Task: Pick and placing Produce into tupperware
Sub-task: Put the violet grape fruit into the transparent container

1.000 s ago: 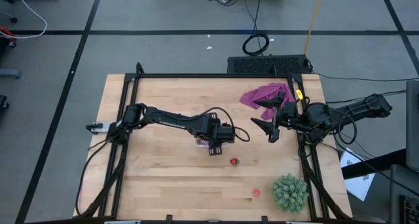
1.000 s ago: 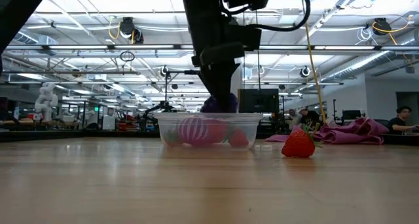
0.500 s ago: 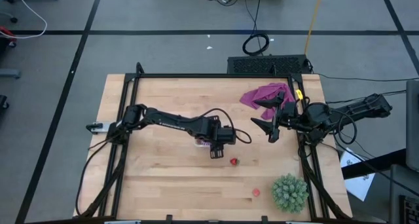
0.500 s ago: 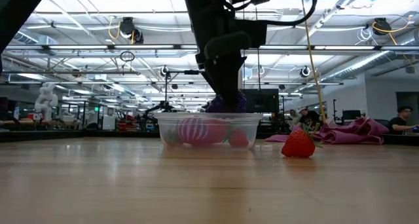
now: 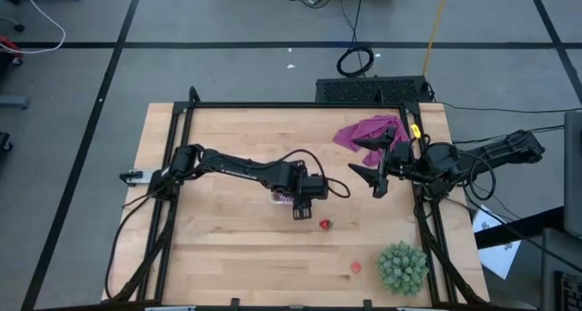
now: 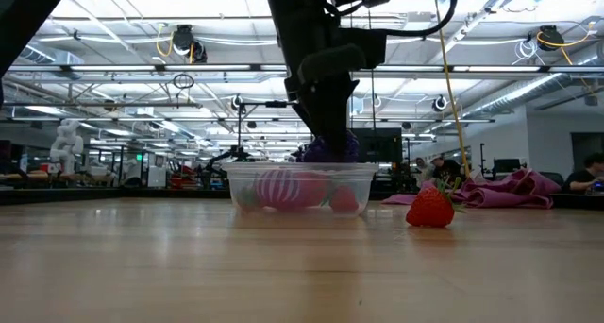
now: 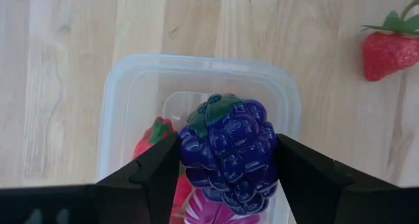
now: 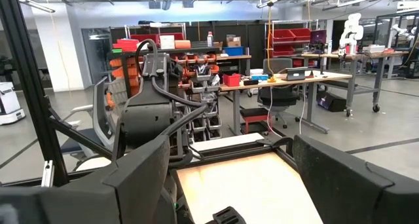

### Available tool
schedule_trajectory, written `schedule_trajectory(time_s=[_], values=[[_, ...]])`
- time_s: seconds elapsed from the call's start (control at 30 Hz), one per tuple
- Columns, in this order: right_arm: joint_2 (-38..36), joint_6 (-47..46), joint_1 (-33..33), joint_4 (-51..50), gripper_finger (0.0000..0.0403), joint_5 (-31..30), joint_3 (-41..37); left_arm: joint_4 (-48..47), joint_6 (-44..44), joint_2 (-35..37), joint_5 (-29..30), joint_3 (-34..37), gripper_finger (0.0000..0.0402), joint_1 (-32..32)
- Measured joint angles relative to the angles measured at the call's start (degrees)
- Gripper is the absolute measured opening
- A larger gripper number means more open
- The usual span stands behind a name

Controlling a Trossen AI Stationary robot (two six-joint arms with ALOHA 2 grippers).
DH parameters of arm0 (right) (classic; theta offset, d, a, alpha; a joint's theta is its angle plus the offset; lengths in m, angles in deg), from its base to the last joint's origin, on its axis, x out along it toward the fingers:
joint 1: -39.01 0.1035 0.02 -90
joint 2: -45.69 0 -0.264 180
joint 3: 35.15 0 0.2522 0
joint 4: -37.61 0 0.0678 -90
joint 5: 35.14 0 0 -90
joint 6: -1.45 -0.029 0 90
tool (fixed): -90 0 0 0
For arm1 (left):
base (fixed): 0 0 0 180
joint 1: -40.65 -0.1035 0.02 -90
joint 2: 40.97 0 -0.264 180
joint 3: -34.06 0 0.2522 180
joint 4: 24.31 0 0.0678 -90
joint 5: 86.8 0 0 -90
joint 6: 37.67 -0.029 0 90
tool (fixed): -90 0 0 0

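The tupperware [image 7: 131,73], a clear box with rounded corners, stands on the wooden table near its middle [image 6: 300,186]. In it lie a red strawberry [image 7: 154,139] and a pink striped piece [image 7: 209,214]. My left gripper [image 5: 300,195] hangs over the box, shut on a purple berry cluster [image 7: 229,152] with a green leaf cap. Another strawberry [image 5: 325,225] lies on the table just right of the box. A small red piece [image 5: 356,266] sits nearer the front edge. My right gripper [image 5: 366,161] waits open, raised at the table's right side. My left gripper pinches the purple cluster's two opposite sides [image 7: 186,152] between its two fingers. The fingers come from above, pointing steeply down. The cluster hangs clear at about the height of the box rim [image 6: 326,151], over the fruits inside.
A big green spiky ball [image 5: 402,266] sits at the front right corner. A purple-magenta cloth [image 5: 368,132] lies at the back right, under the right arm. Bare wood stretches left of and in front of the box.
My left gripper has tipped a little over the tupperware and carried the purple cluster slightly toward the table's right, still shut on it.
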Motion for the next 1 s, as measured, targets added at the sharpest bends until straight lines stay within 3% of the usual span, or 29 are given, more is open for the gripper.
schedule_trajectory(time_s=[1.0], values=[[0.0,0.0,0.0,0.0,0.0317,0.0,0.0,3.0,1.3,0.1,0.1,3.9,0.0225,-0.6]])
